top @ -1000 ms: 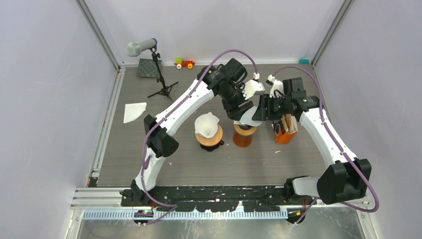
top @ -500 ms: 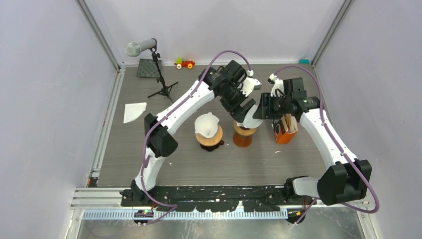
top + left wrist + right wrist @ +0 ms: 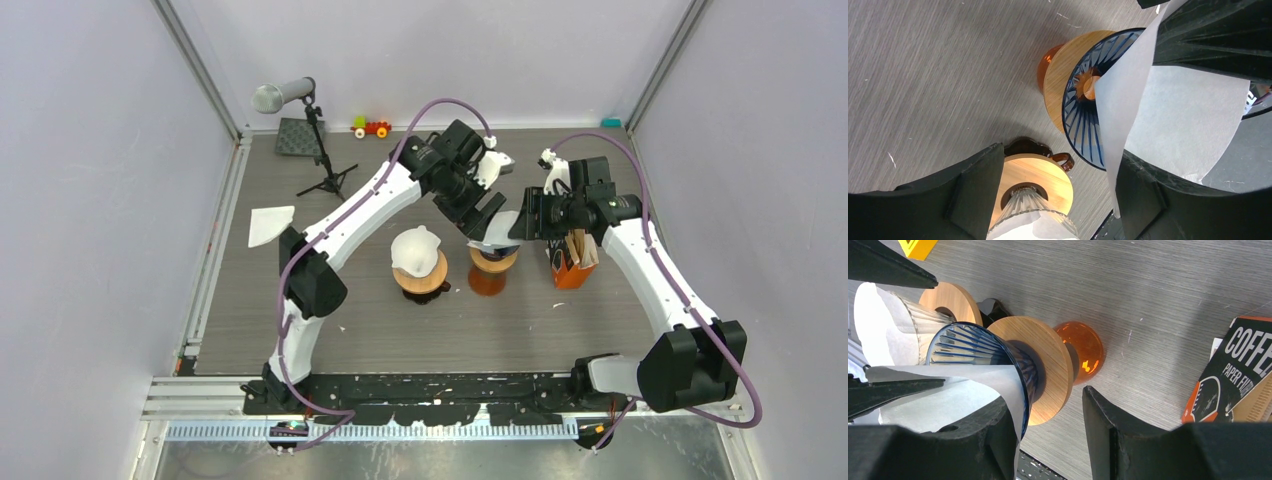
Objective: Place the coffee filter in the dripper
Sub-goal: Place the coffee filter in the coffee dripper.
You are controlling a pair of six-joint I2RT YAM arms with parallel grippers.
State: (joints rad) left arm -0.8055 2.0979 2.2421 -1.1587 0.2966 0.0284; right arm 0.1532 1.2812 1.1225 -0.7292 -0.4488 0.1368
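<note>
The grey wood-grain bench (image 3: 350, 330) carries an amber glass carafe (image 3: 1083, 347) under the blue ribbed glass dripper (image 3: 978, 347). Left pincer (image 3: 1060, 152) gapes wide and right pincer (image 3: 1045, 400) gapes partway beside the dripper. The white paper coffee filter (image 3: 1178, 115) covers part of the dripper's mouth, touching a finger of each.

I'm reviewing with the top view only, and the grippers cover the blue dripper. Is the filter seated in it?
Observer: No. The left wrist view shows the filter only across the dripper rim, with the dripper's inside bare.
Operator: Which gripper holds it?
Observer: Neither. The left gripper has its jaws wide apart, with the paper against one finger.
Operator: And the right?
Observer: The right gripper is open too, and the wooden collar shows between its fingers.
</note>
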